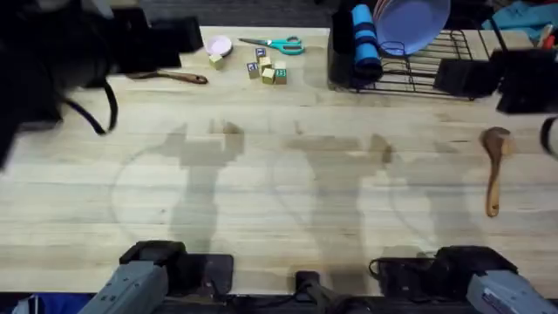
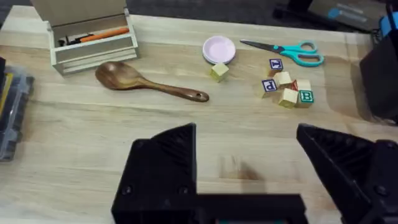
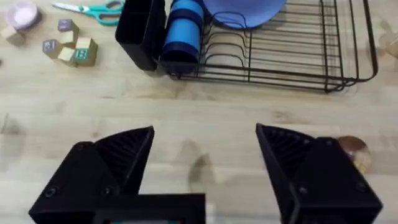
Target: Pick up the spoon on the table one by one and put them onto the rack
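I read both spoons as lying flat on the counter [image 1: 279,174], neither yet racked. The first wooden spoon [image 2: 146,81] rests at the far left, just beside the beige pencil stand [image 2: 87,37], bowl toward the stand and handle pointing toward the lettered blocks [image 2: 287,90]. The second wooden spoon [image 1: 495,166] lies at the right side, bowl toward the black wire rack [image 1: 418,65], handle running back toward the arm bases.

The left tool [image 2: 245,162] hovers over bare wood short of the first spoon, fingers spread wide with nothing between them. The right tool [image 3: 205,158] is likewise spread and empty, facing the rack, with the second spoon's bowl peeking past one finger.

Hazards I judge from here:
- Thin handles lie flush on the wood; a shallow descent may close the fingers on air, or pinch one end and flip the spoon.
- A grip near the bowl would leave the handle swinging and liable to catch the rack wires.
- The rack already holds a blue plate [image 1: 410,22] and a blue cup [image 1: 364,39]; a careless approach could knock either.
- The utensil holder [image 3: 140,28] has a narrow mouth; a tilted release may drop the spoon outside it.
- The left reach could nudge the stand or the pink dish [image 2: 219,48].
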